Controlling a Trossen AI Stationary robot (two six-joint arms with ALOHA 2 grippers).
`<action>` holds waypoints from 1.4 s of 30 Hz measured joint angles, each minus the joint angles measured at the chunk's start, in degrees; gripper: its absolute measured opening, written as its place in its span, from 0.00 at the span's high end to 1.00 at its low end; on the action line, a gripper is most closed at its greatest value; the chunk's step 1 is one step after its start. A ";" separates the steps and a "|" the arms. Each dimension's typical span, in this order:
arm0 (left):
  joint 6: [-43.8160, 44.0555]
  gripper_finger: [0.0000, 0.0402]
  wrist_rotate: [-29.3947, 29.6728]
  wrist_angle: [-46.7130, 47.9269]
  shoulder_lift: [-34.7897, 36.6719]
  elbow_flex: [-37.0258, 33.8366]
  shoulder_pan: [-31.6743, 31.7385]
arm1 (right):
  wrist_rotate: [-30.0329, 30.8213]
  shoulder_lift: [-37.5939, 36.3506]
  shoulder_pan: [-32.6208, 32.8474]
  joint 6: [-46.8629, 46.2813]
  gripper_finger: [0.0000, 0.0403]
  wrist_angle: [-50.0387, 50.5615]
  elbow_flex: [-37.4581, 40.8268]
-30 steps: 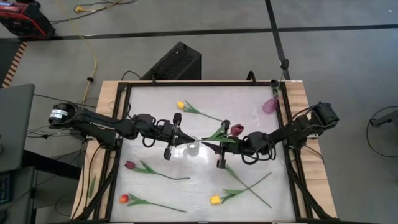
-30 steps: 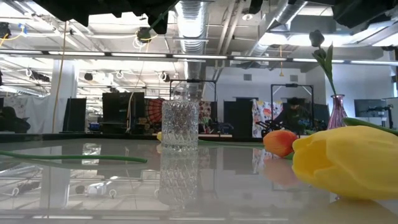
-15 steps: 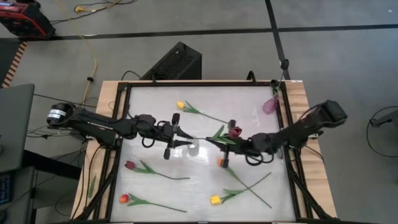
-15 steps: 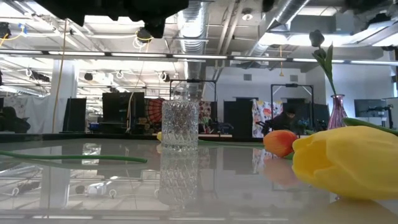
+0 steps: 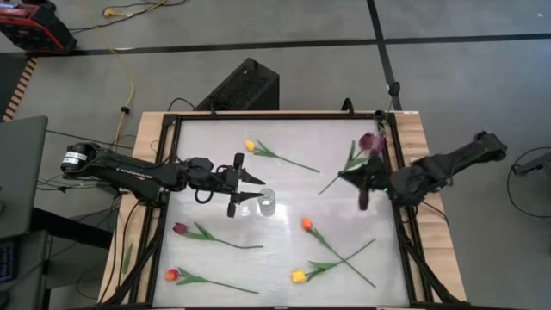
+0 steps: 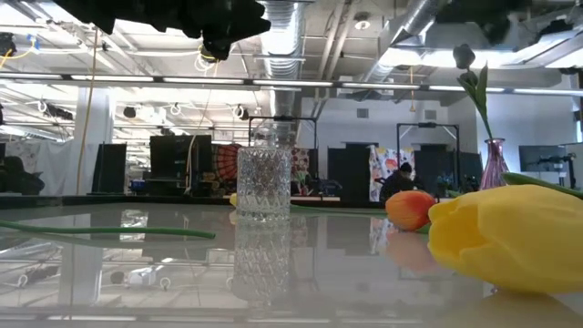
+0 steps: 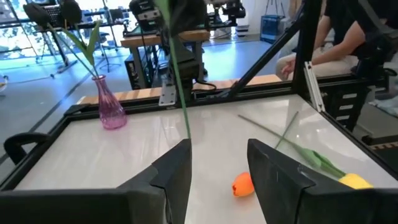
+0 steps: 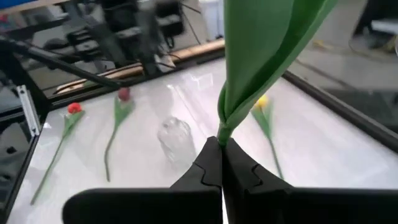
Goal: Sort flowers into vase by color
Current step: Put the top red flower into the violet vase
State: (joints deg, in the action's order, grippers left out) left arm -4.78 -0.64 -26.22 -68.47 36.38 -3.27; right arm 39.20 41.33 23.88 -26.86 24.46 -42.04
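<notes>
My right gripper (image 8: 221, 163) is shut on a maroon tulip, whose head (image 5: 372, 141) is above the pink vase (image 7: 112, 111) at the table's far right corner. That vase holds a dark-headed flower (image 6: 465, 56). My left gripper (image 7: 217, 168) stands open beside the clear glass vase (image 5: 267, 205) in the middle of the table, with nothing between its fingers. Lying flat on the table are a yellow tulip (image 5: 250, 145), an orange one (image 5: 306, 224), a second yellow one (image 5: 297, 276), a maroon one (image 5: 179, 229) and a red one (image 5: 171, 275). My right gripper pinches the maroon tulip's thin stem (image 8: 222, 134) between its two fingertips, just below where the long green leaf (image 8: 267, 43) wraps it. The fingers reach in from the table's right side. The tulip is lifted clear of the table and tilted, its lower stem (image 7: 184, 106) hanging free.
A black frame (image 5: 400, 215) runs round the white tabletop. A person (image 7: 348, 37) sits beyond the table's edge in the left wrist view. Bare tabletop lies between the clear vase and the pink vase.
My right gripper has taken the maroon tulip from my left gripper above the middle of the table and carried it toward the far right corner, up to the pink vase. My left gripper has opened beside the clear vase and let go of that tulip.
</notes>
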 joint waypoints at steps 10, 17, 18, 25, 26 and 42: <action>-0.02 0.64 0.02 0.31 0.01 0.00 0.00 | -0.04 -12.30 -0.86 -11.47 0.95 25.75 -8.03; 0.01 0.64 0.04 0.27 0.01 0.00 1.10 | 1.13 -11.91 -4.43 -17.95 0.95 45.48 -18.89; 0.01 0.64 0.02 0.28 0.01 0.00 1.29 | 1.38 -11.67 -5.22 -19.02 0.95 48.27 -20.21; 0.01 0.64 0.02 0.27 0.01 0.00 2.36 | 7.18 -11.35 -12.03 -20.18 0.95 56.80 -23.89; 0.01 0.64 0.03 0.27 0.01 0.00 2.40 | 8.38 -11.35 -12.97 -19.23 0.95 56.83 -23.90; 0.61 0.64 0.02 -0.24 0.01 0.00 3.14 | 20.63 -11.35 -23.04 -7.11 0.95 51.42 -23.91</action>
State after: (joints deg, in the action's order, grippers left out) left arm -4.17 -0.62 -26.46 -68.47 36.38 -0.13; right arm 59.83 29.98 0.85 -33.97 75.89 -65.95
